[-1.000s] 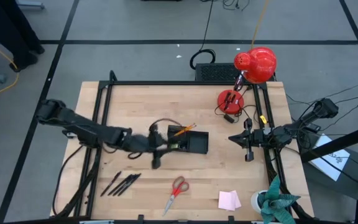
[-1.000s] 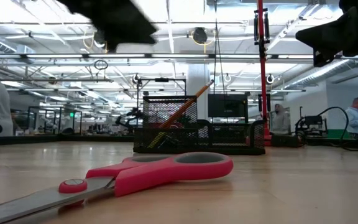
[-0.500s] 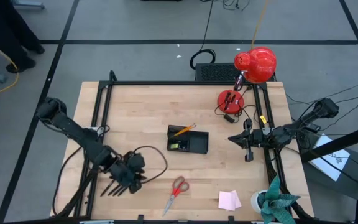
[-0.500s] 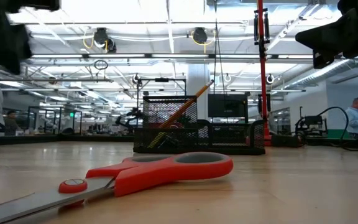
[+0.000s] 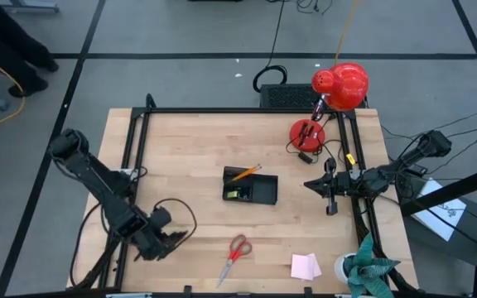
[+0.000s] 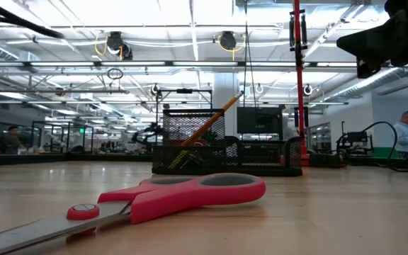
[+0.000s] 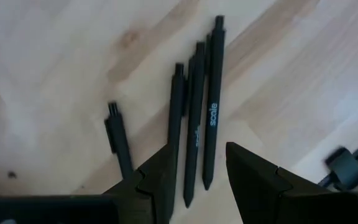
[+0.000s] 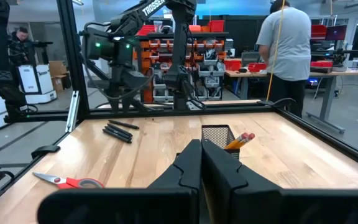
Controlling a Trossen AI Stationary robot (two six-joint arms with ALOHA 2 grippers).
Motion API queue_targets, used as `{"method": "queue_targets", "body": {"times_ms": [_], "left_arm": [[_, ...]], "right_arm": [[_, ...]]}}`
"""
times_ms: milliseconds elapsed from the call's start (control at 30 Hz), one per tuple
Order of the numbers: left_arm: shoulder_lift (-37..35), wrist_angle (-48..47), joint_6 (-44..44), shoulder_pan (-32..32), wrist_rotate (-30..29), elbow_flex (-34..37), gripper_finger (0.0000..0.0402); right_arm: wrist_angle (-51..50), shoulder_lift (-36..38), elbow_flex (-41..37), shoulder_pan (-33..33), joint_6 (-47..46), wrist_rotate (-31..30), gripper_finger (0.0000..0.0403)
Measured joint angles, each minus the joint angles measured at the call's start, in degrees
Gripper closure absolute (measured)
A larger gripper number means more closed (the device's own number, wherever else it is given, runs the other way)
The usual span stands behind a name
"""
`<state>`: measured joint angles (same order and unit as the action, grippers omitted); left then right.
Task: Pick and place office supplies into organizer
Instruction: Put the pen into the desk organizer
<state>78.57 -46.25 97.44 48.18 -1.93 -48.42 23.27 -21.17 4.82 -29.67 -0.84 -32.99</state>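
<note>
Here the left gripper, fingers spread, hangs directly over the black pens, whose length runs between its fingers

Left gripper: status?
Left gripper open above black pens. Right gripper shut, parked at right edge. Organizer holds pencils. Nothing in the way.

Grey floor, bright ceiling lights

Red-handled scissors lie flat before the black mesh organizer holding orange pencils.
</note>
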Motion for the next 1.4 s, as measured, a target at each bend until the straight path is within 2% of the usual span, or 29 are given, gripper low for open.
{"method": "queue_targets", "body": {"times_ms": [267, 767, 1000, 1200, 1300, 1400], "left_arm": [[5.3, 0.0, 7.5, 4.6, 0.6, 0.0, 0.0254], [16.4, 0.0, 7.9, 5.3, 4.5, -0.3, 0.0254], [14.7, 0.5, 6.8, 5.3, 3.2, 0.0, 0.0254], [11.9, -0.9, 3.0, 4.6, -1.2, -1.6, 0.0254], [11.0, -4.9, 2.2, 4.0, -1.9, -2.7, 0.0254], [11.0, -10.6, 2.4, 3.4, 0.9, -3.6, 0.0254]], "right_arm": [[0.0, 0.0, 0.0, 0.0, 0.0, 0.0, 0.0399], [0.0, 0.0, 0.0, 0.0, -0.5, 0.0, 0.0399], [0.0, 0.0, 0.0, 0.0, -0.6, 0.0, 0.0399], [0.0, 0.0, 0.0, 0.0, -0.5, 0.0, 0.0399], [0.0, 0.0, 0.0, 0.0, -0.4, 0.0, 0.0399], [0.0, 0.0, 0.0, 0.0, -0.4, 0.0, 0.0399]]}}
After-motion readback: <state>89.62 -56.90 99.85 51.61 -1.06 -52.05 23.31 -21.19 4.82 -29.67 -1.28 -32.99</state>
